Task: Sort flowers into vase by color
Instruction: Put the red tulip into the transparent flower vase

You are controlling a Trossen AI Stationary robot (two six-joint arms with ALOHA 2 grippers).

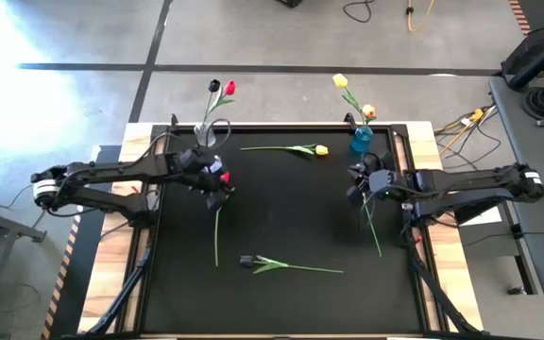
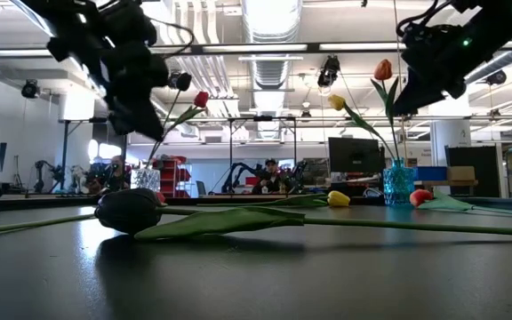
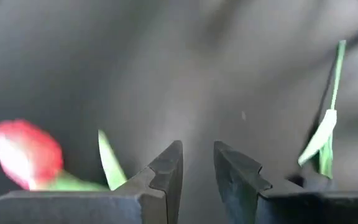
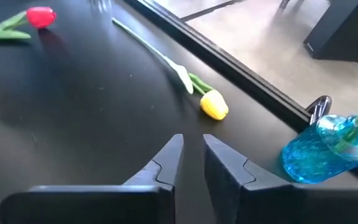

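Over the black worktop (image 1: 281, 217) the left tool (image 3: 197, 165) hovers by a red tulip (image 3: 27, 152), the right tool (image 4: 191, 155) near a yellow tulip (image 4: 214, 104) and blue vase (image 4: 319, 152), both narrowly parted, holding nothing.

A robotics lab in a large open industrial hall: a black-topped table (image 1: 281, 227) on a wooden frame stands on a bare concrete floor (image 1: 83, 104) marked with dark tape lines, with loose cables (image 1: 461, 123) trailing beside it. Across the table, exposed ceiling ducts (image 2: 269, 27) and strip lights run over rows of workstations, where a monitor (image 2: 354, 153) and another robot arm (image 2: 238, 173) stand; a person (image 2: 269, 171) sits in the distance
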